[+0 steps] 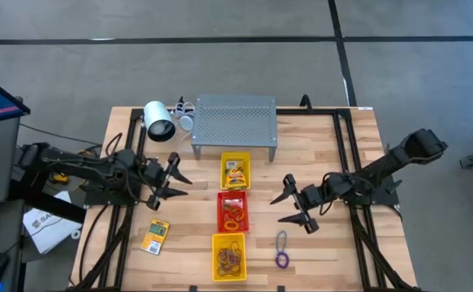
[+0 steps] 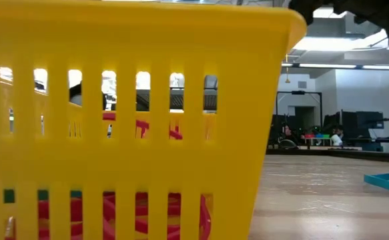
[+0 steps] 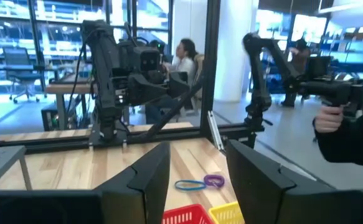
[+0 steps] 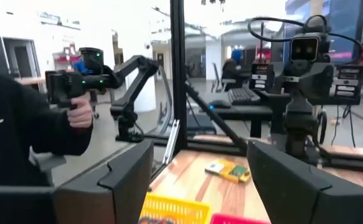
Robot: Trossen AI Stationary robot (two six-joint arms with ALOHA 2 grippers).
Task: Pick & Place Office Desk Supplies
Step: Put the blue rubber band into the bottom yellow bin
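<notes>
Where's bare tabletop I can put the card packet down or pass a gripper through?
Free: the wood between the card packet and the tray column, and the near right corner beyond the blue and purple loops. Crowded: the centre line, with yellow tray, red tray and second yellow tray, plus the back edge around the white lamp and metal shelf.

Three trays [image 1: 234,212] in a row down the middle of the table [image 1: 325,138], between left claw [image 1: 168,180] and right claw [image 1: 294,203]. Bare wood on both sides. Metal shelf [image 1: 234,122] and white lamp [image 1: 159,122] blocking the far edge. Card packet [image 1: 155,236] and loops [image 1: 281,248] lying flat near the front.
</notes>
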